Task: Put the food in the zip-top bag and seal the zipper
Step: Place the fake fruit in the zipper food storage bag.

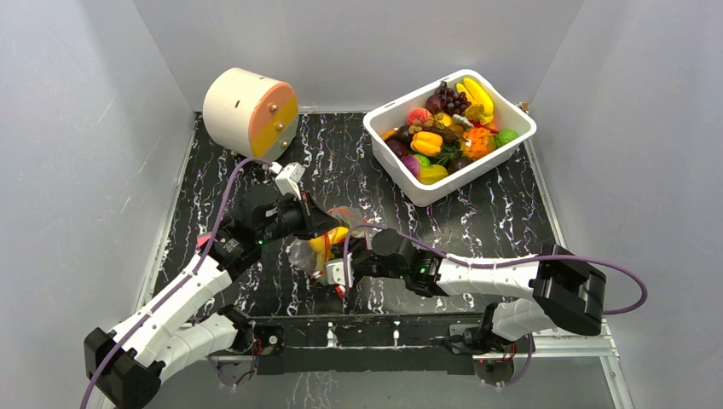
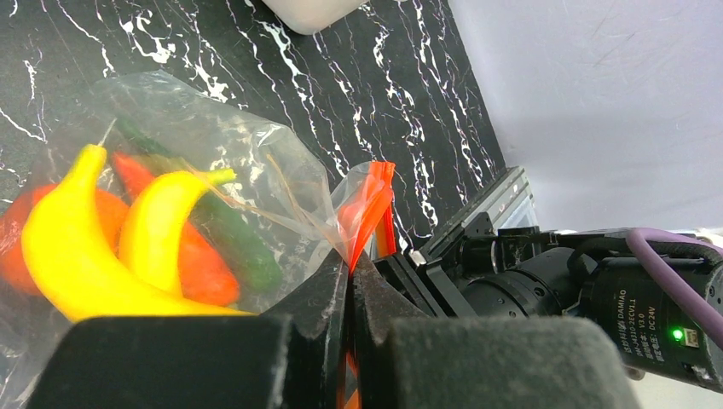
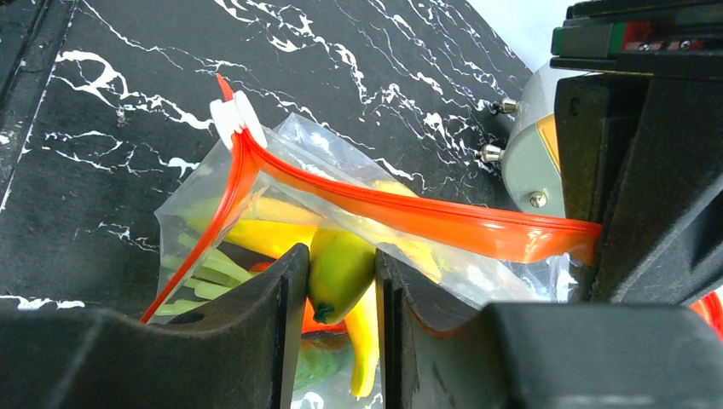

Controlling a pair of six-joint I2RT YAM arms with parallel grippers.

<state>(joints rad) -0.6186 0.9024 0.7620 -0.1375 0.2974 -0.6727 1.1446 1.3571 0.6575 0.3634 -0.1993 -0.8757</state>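
Top view: zip-top bag [image 1: 305,254] lies mid-table toward the near edge, between the two claws; yellow food [image 1: 334,237] shows inside it; left claw [image 1: 326,224] on its far side, right claw [image 1: 338,274] on its near side; more food heaped in white tub [image 1: 426,189] at the far right corner of the table [image 1: 511,221]; cream-and-orange drum [image 1: 249,106] at the far left corner.

Left wrist: left claw [image 2: 349,260] pressed together, pinching one end of the orange-red zipper [image 2: 373,196]; bag body spreads to the left, holding two bananas [image 2: 72,256], an orange carrot [image 2: 200,268] and a dark green piece [image 2: 247,251].

Right wrist: right claw [image 3: 341,256] part-spread, fingers [image 3: 286,290] clamped on a yellow-green piece [image 3: 341,273]; zipper [image 3: 409,213] stretched taut from white slider [image 3: 232,115] to the left claw at the right edge; sealed or not, cannot tell.
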